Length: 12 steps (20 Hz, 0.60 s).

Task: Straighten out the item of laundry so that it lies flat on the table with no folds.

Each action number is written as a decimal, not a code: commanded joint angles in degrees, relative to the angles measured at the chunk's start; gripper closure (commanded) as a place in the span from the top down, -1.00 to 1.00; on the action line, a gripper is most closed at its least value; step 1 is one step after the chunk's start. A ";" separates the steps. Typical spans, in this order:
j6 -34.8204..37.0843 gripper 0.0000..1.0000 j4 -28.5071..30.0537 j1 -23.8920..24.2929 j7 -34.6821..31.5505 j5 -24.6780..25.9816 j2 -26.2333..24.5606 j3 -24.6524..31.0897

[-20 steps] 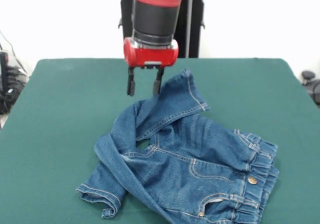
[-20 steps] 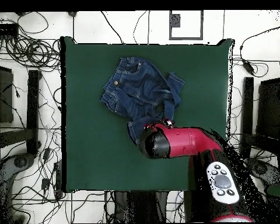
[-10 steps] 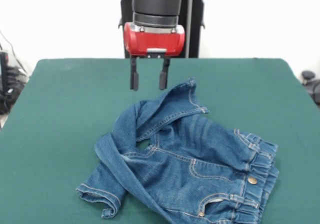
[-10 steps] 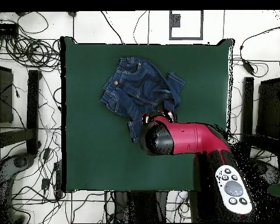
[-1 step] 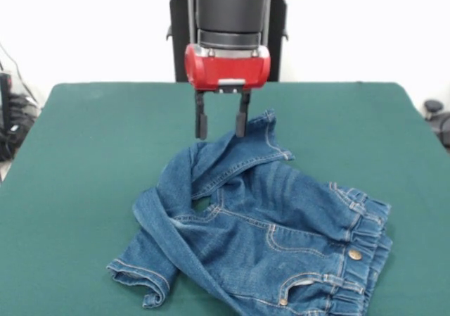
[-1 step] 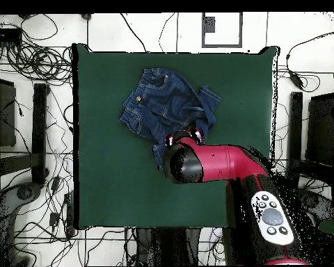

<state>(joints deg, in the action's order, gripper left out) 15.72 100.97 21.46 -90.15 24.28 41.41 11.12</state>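
Little is judged done: the jeans [image 5: 267, 238] lie crumpled on the table [image 5: 84, 154], one leg folded across, the empty gripper [image 5: 221, 126] held open above that leg's cuff.

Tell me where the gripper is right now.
In the front view, the gripper hangs open above the jeans' upturned leg cuff, near the table's far middle.
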 commanded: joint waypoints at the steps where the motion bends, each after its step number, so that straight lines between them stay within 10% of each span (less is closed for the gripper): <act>1: 2.08 1.00 -2.61 -5.19 -4.97 2.26 -5.90 -0.11; 12: 5.99 1.00 -7.07 -12.23 -5.28 4.49 -7.99 -8.55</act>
<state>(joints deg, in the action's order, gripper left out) 15.71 96.80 11.93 -90.15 26.69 37.54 5.09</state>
